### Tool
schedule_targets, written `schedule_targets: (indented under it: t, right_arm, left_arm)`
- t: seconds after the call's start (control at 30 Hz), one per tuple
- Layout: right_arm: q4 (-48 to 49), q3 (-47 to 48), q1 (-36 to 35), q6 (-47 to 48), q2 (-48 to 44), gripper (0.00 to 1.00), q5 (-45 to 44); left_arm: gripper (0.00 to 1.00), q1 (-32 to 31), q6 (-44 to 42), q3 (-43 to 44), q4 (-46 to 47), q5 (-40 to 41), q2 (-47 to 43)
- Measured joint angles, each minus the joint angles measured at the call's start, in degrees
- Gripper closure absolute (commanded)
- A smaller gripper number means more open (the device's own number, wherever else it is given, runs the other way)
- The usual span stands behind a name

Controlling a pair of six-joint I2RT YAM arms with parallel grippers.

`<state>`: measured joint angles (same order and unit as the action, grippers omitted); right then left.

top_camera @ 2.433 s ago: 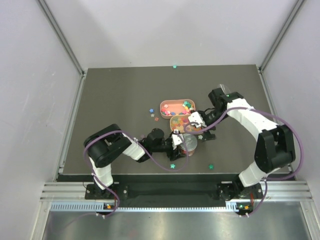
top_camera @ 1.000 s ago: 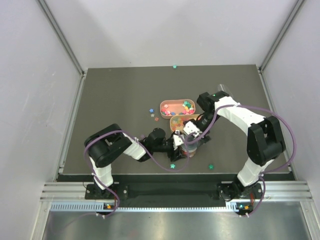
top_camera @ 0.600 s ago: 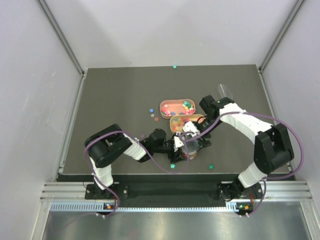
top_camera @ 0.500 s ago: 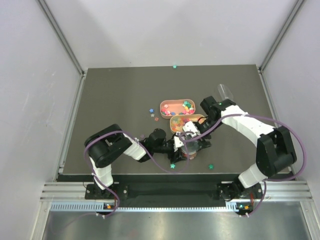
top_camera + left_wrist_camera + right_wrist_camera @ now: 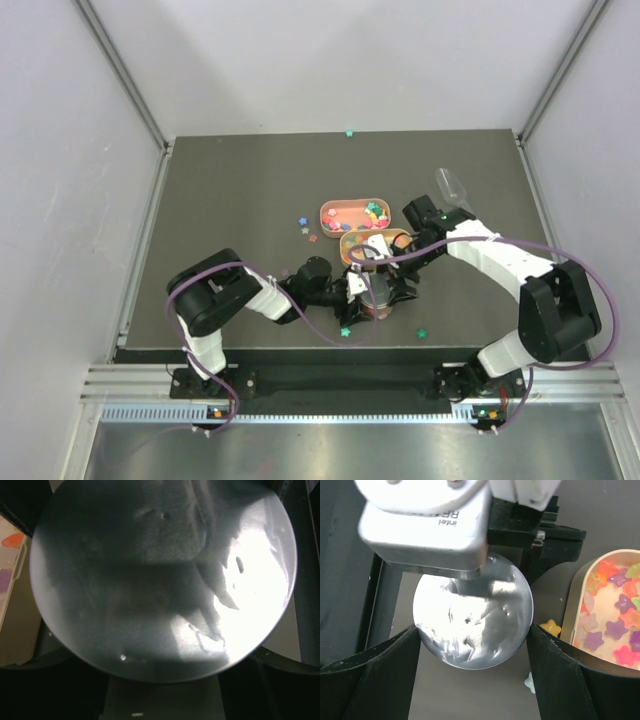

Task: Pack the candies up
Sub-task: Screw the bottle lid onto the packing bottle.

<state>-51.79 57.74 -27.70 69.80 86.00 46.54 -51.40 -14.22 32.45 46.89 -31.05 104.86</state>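
Right wrist view shows the right gripper (image 5: 473, 635) closed on the rim of the silver lid (image 5: 480, 615) over the jar (image 5: 380, 305), which the left gripper (image 5: 352, 288) clasps from the side, candies (image 5: 594, 640) lying in the tray (image 5: 572, 617) beside; the lid should be seated level before twisting.

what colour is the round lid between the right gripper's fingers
Shiny silver; the lid shows best in the right wrist view.

candies (image 5: 618, 629): pink, purple, orange stars | lid (image 5: 472, 625): silver | table (image 5: 230, 200): dark grey
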Motion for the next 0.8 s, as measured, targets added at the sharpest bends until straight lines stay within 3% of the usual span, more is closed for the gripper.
schedule_targets:
  t: [0.43, 0.67, 0.7, 0.77, 0.8]
  right_arm:
    - [-0.26, 2.08, -0.09, -12.48, 3.52, 0.29, -1.77]
    - [-0.15, 1.9, -0.35, -17.38, 3.32, 0.24, -3.37]
    - [0.0, 1.75, -0.35, -17.62, 3.04, 0.2, -3.43]
    - [0.13, 1.53, -0.35, -17.68, 2.75, 0.01, -3.48]
    - [0.2, 1.49, -0.35, -17.64, 2.56, 0.0, -3.52]
  left_arm:
    - [0.71, -0.2, 0.33, -0.48, -0.59, 2.43, -0.87]
    - [0.71, -0.37, 0.57, -0.59, -0.59, 3.06, -1.01]
    - [0.72, -0.39, 0.57, -0.61, -0.59, 3.1, -1.03]
    - [0.72, -0.46, 0.61, -0.61, -0.63, 3.28, -1.09]
    - [0.72, -0.46, 0.66, -0.61, -0.63, 3.56, -1.09]
